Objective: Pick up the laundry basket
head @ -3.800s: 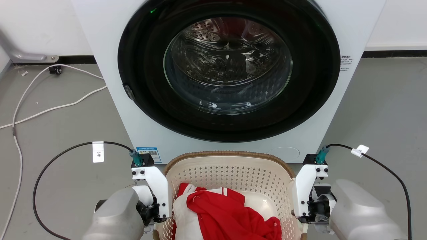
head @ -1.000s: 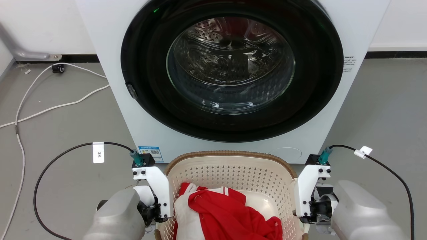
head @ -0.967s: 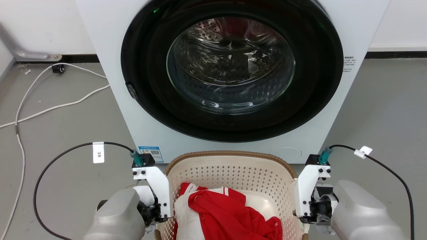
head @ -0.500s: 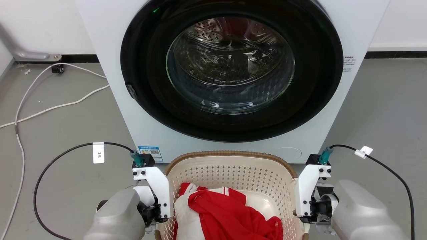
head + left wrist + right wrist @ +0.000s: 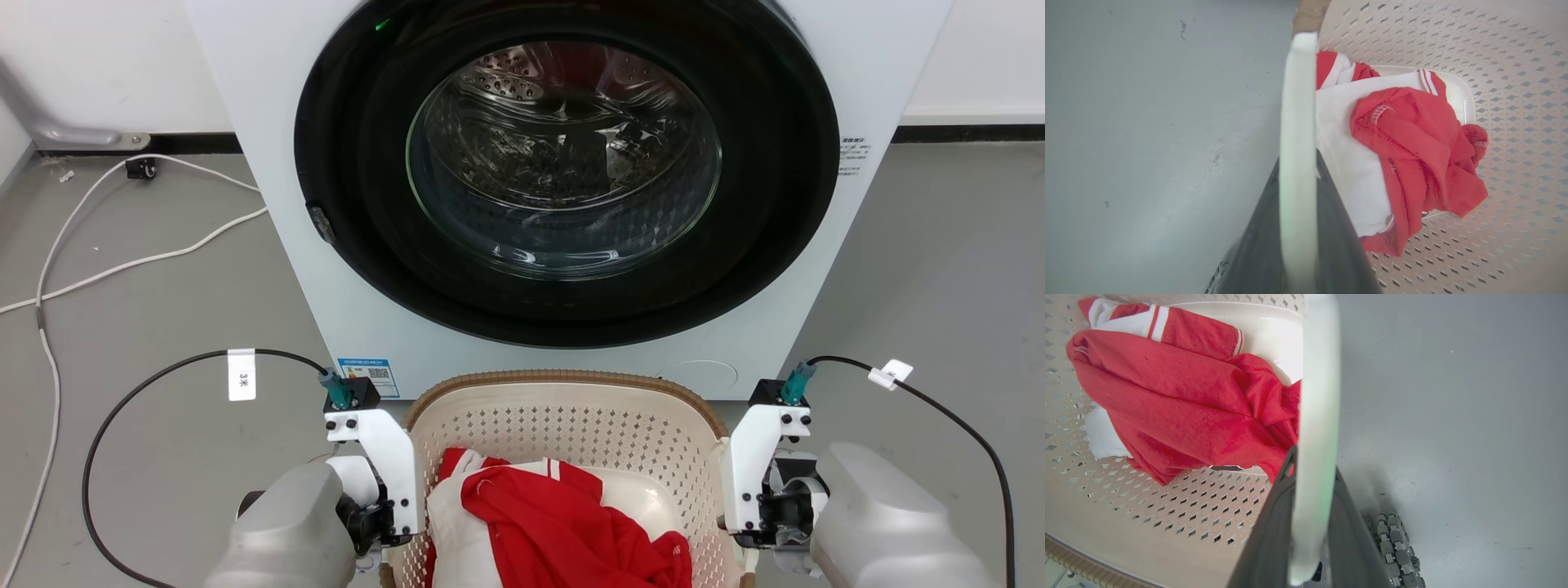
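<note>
Seemingly left claw [image 5: 1297,161] and right claw [image 5: 1314,461] each pinch narrowly onto a laundry basket [image 5: 563,420] handle [image 5: 1297,81].

The laundry basket [image 5: 571,425] is matt perforated plastic — woven-look at the rim — and the red cloth [image 5: 555,523] inside looks soft.

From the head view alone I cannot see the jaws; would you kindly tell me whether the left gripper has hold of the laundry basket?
Observer: Yes; the left wrist view shows the left gripper shut, jaws either side of the laundry basket's white left handle.
Operator: And the right side?
Observer: Likewise, the right gripper is shut on the white right handle.
Operator: How does the load sit?
Observer: The red and white garment lies bunched on the bottom, well below the rim.
</note>
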`<state>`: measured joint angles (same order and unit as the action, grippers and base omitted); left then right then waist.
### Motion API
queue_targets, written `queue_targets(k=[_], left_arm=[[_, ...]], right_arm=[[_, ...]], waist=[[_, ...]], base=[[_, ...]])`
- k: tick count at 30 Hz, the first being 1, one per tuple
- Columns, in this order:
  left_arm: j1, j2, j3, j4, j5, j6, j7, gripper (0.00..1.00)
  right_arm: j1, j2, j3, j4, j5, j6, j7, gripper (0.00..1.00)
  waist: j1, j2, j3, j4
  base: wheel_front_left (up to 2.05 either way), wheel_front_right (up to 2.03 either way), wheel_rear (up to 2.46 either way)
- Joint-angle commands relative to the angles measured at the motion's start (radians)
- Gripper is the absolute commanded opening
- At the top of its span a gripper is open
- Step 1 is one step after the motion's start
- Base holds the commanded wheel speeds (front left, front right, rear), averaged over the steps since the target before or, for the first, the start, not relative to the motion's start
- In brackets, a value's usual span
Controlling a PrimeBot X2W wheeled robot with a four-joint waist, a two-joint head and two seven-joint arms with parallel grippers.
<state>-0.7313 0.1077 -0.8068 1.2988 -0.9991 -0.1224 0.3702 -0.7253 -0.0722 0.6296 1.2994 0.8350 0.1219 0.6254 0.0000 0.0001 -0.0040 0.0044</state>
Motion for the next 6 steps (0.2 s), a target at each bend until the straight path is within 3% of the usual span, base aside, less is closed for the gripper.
queue_targets(k=[1,6], left_arm=[[-0.006,-0.035,-0.003,-0.018,-0.012,-0.015,-0.005,0.0],[-0.008,-0.035,-0.006,-0.018,-0.013,-0.015,-0.008,0.0]], right_arm=[[0.009,0.041,-0.004,-0.019,0.005,0.017,-0.004,0.0],[0.009,0.041,-0.008,-0.019,0.001,0.017,-0.004,0.0]], waist=[[0.0,-0.0001,0.0,0.0],[0.0,-0.0001,0.001,0.001]], base=[[0.0,0.0,0.0],[0.0,0.0,0.0]])
